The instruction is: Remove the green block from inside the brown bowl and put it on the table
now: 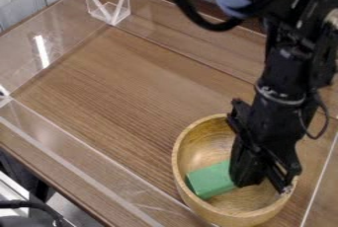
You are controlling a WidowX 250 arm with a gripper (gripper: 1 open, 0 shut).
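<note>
Gripper (260,175) down inside brown bowl (199,139), green block (212,180) in bowl just left of fingertips and touching them, bowl on table (119,83) under the hand, bare tabletop spreading left and behind, clear walls (53,34) far left.

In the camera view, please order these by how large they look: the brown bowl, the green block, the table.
1. table
2. brown bowl
3. green block, partly hidden by the end effector
</note>
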